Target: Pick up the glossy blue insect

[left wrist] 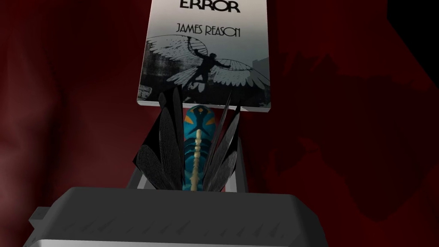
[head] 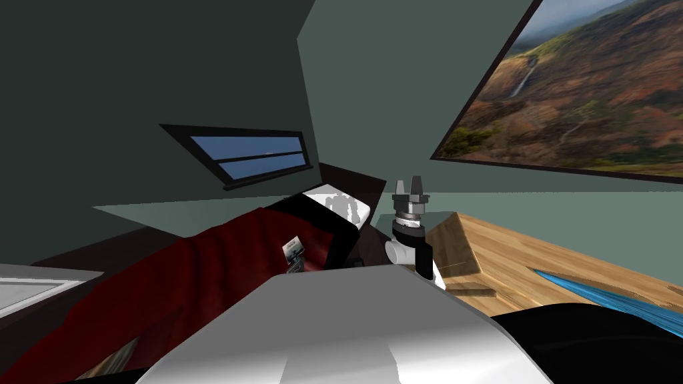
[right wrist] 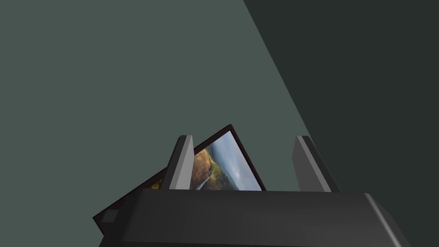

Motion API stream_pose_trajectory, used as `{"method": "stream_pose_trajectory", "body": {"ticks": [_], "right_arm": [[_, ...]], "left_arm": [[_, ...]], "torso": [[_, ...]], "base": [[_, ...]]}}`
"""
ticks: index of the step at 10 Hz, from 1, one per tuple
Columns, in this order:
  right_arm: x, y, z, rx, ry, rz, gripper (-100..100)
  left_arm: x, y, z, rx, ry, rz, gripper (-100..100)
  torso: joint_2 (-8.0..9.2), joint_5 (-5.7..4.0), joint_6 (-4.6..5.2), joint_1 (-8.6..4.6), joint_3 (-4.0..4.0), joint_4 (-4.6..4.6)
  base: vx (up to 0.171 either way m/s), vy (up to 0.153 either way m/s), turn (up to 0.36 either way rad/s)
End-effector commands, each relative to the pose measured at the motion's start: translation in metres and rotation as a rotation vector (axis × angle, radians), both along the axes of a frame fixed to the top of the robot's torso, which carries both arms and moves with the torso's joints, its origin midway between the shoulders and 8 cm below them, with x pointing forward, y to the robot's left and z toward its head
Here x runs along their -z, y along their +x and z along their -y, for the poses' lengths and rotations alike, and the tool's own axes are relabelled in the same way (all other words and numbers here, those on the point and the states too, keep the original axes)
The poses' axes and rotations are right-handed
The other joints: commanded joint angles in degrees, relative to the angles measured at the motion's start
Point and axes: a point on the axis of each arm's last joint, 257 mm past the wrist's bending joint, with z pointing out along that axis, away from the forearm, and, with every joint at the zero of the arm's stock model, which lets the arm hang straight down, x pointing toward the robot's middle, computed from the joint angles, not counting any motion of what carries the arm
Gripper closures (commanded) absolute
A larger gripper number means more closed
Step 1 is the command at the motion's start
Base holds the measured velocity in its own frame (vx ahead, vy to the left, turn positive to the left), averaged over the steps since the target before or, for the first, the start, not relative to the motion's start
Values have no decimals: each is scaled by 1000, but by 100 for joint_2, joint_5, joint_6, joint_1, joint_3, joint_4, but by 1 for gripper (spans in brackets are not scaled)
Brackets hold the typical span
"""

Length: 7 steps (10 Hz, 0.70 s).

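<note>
Currently pinching blue insect [left wrist: 198, 141] by its dark wings in left gripper [left wrist: 188, 165], long axis along the fingers, over red bed cover [left wrist: 64, 128] just short of book [left wrist: 205, 55]; right gripper [right wrist: 244, 161] spread, idle.

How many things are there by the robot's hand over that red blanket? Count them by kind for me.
Book: 1
Insect, blue with black wings: 1
Total: 2
</note>
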Motion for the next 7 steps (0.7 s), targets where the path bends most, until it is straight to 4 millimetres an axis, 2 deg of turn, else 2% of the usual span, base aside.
{"method": "stream_pose_trajectory", "body": {"ticks": [1,6,7], "right_arm": [[0,0,0,0,0,0,0],[0,0,0,0,0,0,0],[0,0,0,0,0,0,0]], "left_arm": [[-3,2,-1,7,3,-2,100],[-10,8,0,23,5,-1,100],[-10,8,1,25,6,-3,0]], "torso": [[0,0,0,0,0,0],[9,1,2,-8,6,3],[5,1,4,-2,4,3]], "base": [[-21,-24,58],[-25,-30,44],[0,0,0]]}}
